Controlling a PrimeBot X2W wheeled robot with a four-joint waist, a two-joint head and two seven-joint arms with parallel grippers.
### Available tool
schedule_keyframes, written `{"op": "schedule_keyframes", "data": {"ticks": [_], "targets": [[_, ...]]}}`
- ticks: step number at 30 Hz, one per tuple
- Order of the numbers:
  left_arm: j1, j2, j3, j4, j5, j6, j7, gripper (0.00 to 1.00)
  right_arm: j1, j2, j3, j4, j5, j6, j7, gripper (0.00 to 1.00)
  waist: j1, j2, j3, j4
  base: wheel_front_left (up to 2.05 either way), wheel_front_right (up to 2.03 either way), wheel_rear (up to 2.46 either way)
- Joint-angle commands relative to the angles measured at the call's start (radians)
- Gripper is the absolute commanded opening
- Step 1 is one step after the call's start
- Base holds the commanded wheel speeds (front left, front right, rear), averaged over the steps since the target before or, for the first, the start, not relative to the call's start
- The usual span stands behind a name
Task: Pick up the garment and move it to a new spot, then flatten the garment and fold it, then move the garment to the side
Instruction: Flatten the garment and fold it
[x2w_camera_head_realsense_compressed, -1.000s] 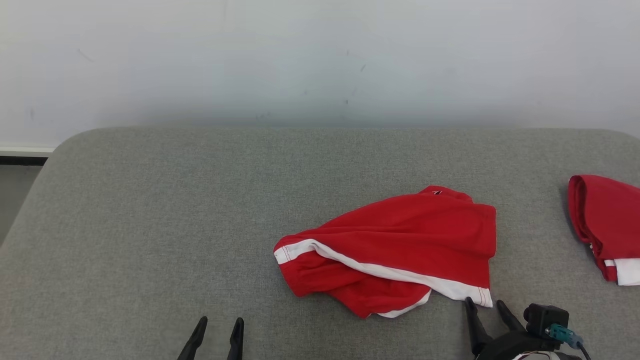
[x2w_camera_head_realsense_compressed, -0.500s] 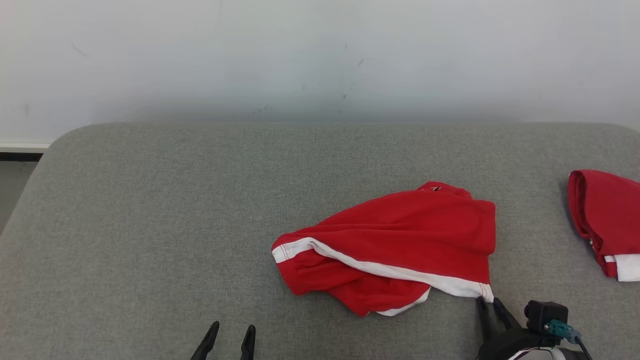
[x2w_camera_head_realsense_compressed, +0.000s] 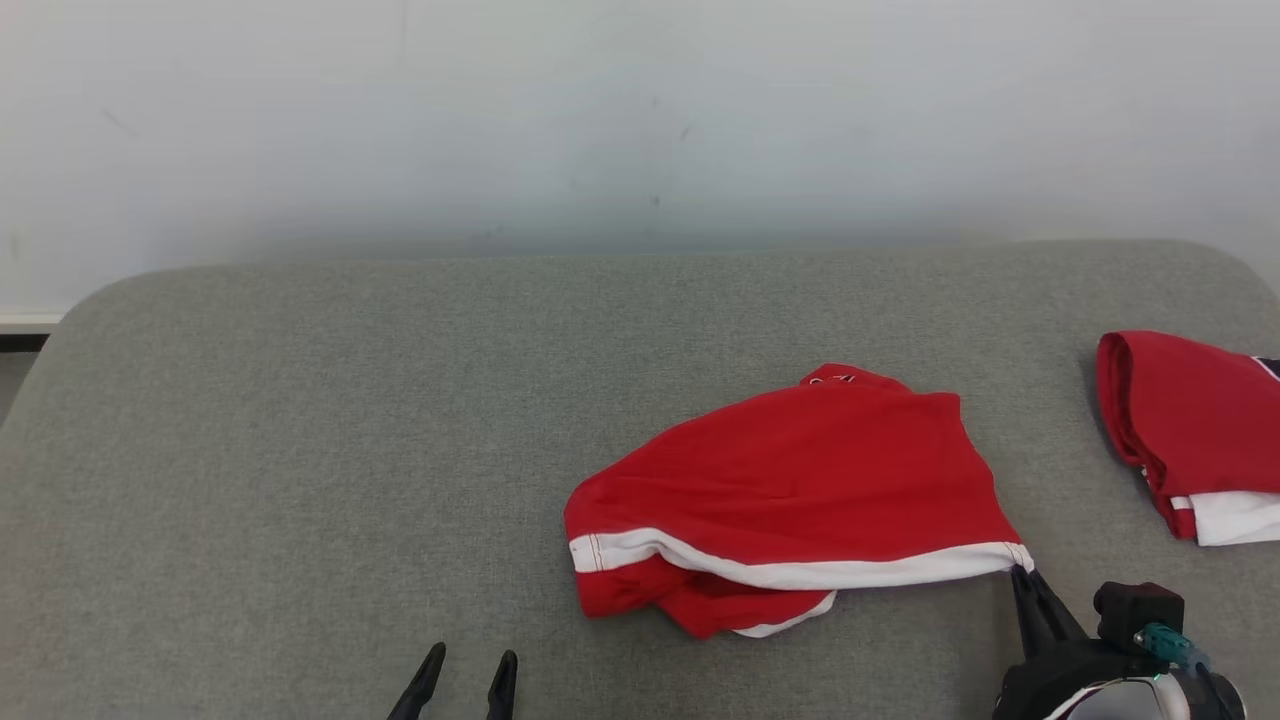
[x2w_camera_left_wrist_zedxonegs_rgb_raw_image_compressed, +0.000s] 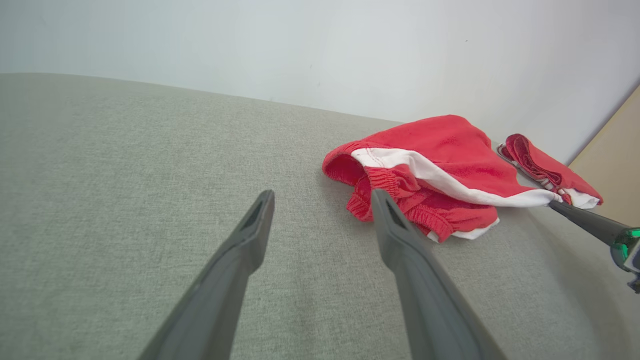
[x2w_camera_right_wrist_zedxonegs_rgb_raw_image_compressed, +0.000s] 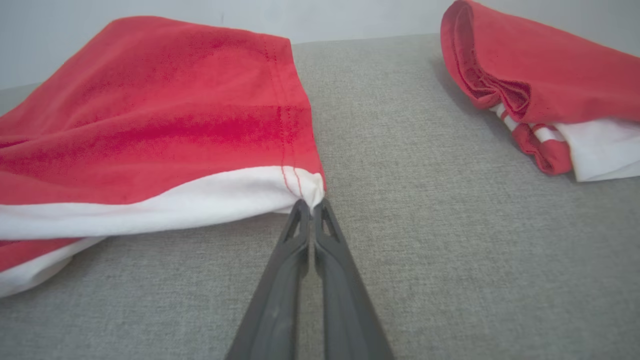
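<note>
- Since a second ago my right gripper (x2w_camera_right_wrist_zedxonegs_rgb_raw_image_compressed: 311, 206) has closed its two fingers on the white hem corner of the red garment (x2w_camera_head_realsense_compressed: 800, 470). That corner is now drawn out to the right and the white band is pulled straight.
- My left gripper (x2w_camera_head_realsense_compressed: 470, 655) hangs low by the near edge with its fingers spread, holding nothing and apart from the cloth.
- I see the garment lying right of centre on the grey pad (x2w_camera_head_realsense_compressed: 300, 450), with its left end bunched and part of it tucked underneath.
- I judge this to be the pick-up step: the grip is made, but the cloth is not yet lifted.
- Next I would keep hold of that corner and bring my left gripper to the left end of the white band. It is a thin pinch on a single corner and could slip.
- I have wide bare pad to the left and toward the back.
- A second red piece (x2w_camera_head_realsense_compressed: 1180, 420) lies folded near the right edge, so I would stay clear of that side. The wall stands behind the far edge.
</note>
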Motion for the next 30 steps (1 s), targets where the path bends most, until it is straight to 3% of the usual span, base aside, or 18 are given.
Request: {"op": "schedule_keyframes", "data": {"ticks": [1, 8, 17, 30], "targets": [[0.0, -0.003, 0.002, 0.009, 0.0, -0.008, -0.004, 1.0, 0.017, -0.012, -0.002, -0.012, -0.007, -0.001, -0.001, 0.0, 0.0, 0.0, -0.008, -0.018, 0.0, 0.0, 0.0], [-0.033, -0.016, -0.026, 0.058, -0.023, -0.051, 0.003, 1.0, 0.038, -0.055, -0.016, -0.033, -0.015, -0.001, -0.001, 0.0, 0.0, 0.0, -0.017, -0.048, 0.0, 0.0, 0.0], [-0.109, -0.042, -0.106, 0.124, -0.052, -0.123, 0.058, 1.0, 0.046, -0.052, -0.018, -0.024, -0.018, -0.001, -0.001, 0.0, 0.0, 0.0, -0.011, -0.057, 0.0, 0.0, 0.0], [-0.259, -0.072, -0.158, 0.249, -0.102, -0.128, 0.207, 1.0, 0.01, -0.055, 0.045, -0.014, -0.006, -0.001, -0.001, 0.0, 0.0, 0.0, 0.01, -0.094, 0.0, 0.0, 0.0]]}}
